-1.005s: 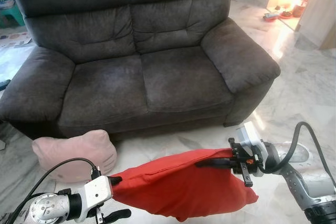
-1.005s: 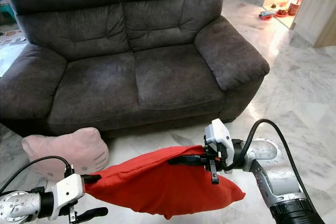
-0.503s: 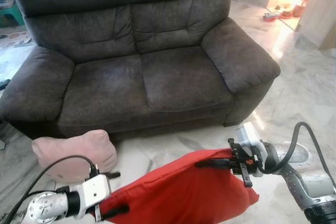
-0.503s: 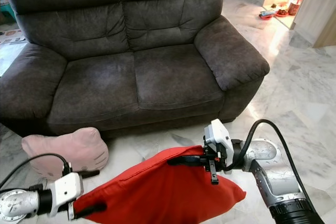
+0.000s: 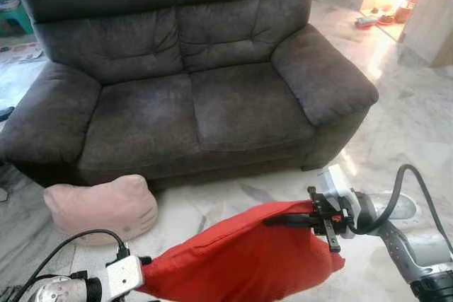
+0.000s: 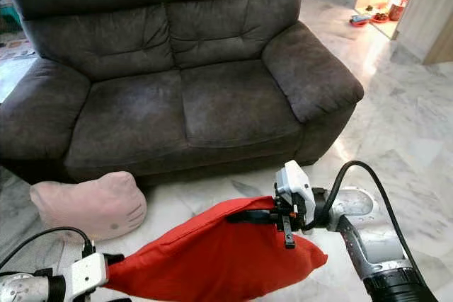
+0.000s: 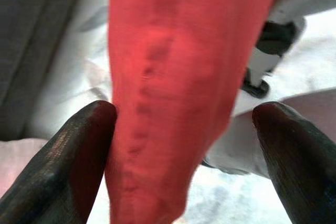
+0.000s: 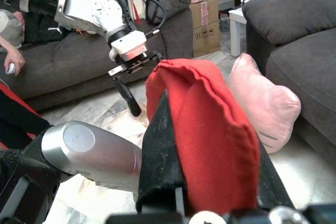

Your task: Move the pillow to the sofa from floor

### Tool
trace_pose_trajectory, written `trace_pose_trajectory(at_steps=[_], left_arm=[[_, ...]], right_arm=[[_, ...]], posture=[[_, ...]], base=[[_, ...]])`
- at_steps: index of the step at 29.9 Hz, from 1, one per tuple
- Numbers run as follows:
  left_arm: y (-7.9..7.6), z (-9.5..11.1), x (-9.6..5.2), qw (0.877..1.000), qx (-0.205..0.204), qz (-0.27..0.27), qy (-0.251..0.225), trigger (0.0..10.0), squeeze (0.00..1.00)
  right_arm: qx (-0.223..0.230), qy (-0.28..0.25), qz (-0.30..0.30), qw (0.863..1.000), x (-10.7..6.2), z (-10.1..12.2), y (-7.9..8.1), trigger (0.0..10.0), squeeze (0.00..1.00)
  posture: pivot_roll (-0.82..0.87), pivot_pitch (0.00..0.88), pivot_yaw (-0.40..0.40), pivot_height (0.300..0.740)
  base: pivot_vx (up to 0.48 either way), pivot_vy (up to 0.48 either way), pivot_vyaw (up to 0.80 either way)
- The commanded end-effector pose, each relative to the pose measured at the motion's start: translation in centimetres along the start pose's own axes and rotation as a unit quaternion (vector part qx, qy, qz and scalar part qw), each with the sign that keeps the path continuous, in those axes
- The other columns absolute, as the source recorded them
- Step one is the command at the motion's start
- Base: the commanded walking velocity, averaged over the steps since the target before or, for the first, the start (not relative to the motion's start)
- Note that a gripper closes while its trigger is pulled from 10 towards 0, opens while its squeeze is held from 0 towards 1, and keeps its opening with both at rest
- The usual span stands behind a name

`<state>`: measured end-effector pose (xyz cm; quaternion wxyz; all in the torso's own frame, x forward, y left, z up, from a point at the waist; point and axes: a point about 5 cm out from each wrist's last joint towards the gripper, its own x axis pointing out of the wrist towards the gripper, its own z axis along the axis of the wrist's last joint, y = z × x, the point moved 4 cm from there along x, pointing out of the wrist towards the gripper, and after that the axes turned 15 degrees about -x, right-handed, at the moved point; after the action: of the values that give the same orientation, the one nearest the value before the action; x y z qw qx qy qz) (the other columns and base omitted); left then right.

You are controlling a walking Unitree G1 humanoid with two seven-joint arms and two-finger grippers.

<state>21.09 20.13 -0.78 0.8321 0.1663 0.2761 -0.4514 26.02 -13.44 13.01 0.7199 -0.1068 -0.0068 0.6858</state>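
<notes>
A: While the right claw [image 6: 249, 215] pinches the red pillow [image 6: 219, 256] above the floor [image 6: 396, 139], what's left doing?
B: Left claw [image 7: 184, 145] spread, fingers straddling the pillow's other end, partly cut off. Sofa [image 6: 177, 76] just ahead.

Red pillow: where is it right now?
In the left eye view the red pillow hangs off the floor between the left gripper and right gripper, in front of the sofa, right of the pink pillow.
</notes>
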Motion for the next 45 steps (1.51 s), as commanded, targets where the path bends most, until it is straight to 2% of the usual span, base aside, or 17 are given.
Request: trace_pose_trajectory(at_steps=[1, 7, 8, 9, 10, 17, 27, 45], left_arm=[[0.0, -0.7, 0.1, 1.0, -0.005, 0.009, 0.008, 10.0, 0.0], [0.1, -0.7, 0.3, 1.0, -0.004, 0.017, 0.0, 10.0, 0.0], [0.2, -0.7, 0.5, 1.0, -0.002, 0.02, -0.002, 9.5, 0.0], [0.2, -0.7, 0.5, 1.0, -0.002, 0.02, -0.003, 9.5, 0.0], [0.3, -0.8, 0.5, 1.0, -0.001, 0.021, -0.001, 0.0, 0.0], [0.1, -1.0, 0.4, 1.0, 0.005, 0.012, 0.004, 0.0, 0.0], [-0.9, -1.7, 0.3, 0.999, 0.013, -0.029, 0.023, 0.0, 0.0], [0.0, -0.8, 0.3, 1.0, 0.019, -0.016, 0.006, 0.0, 0.0]], right_arm=[[-0.055, -0.041, 0.016, 0.998, 0.4, 3.0, -0.4, 10.0, 0.0], [-0.055, -0.039, 0.017, 0.998, 0.3, 3.0, -0.4, 10.0, 0.0], [-0.055, -0.039, 0.016, 0.998, 0.3, 3.0, -0.4, 10.0, 0.0], [-0.055, -0.039, 0.016, 0.998, 0.3, 3.0, -0.4, 10.0, 0.0], [-0.055, -0.04, 0.016, 0.998, 0.3, 3.0, -0.4, 10.0, 0.0], [-0.053, -0.038, 0.014, 0.998, 0.3, 2.9, -0.5, 10.0, 0.0], [-0.053, -0.039, 0.013, 0.998, 0.3, 2.8, -0.5, 10.0, 0.0], [-0.05, -0.037, 0.009, 0.998, 0.4, 2.6, -0.6, 10.0, 0.0]], posture=[[-0.05, 0.085, 0.052, 0.74], [-0.05, 0.087, 0.051, 0.74], [-0.05, 0.087, 0.05, 0.74], [-0.05, 0.087, 0.05, 0.74], [-0.05, 0.086, 0.051, 0.74], [-0.05, 0.088, 0.05, 0.74], [-0.05, 0.089, 0.052, 0.74], [-0.04, 0.09, 0.053, 0.74]], base=[[0.0, 0.0, 0.0], [0.0, 0.0, 0.0], [0.0, 0.0, 0.0], [0.0, 0.0, 0.0], [0.0, 0.0, 0.0], [0.0, 0.0, 0.0], [0.0, 0.0, 0.0], [0.0, 0.0, 0.0]])
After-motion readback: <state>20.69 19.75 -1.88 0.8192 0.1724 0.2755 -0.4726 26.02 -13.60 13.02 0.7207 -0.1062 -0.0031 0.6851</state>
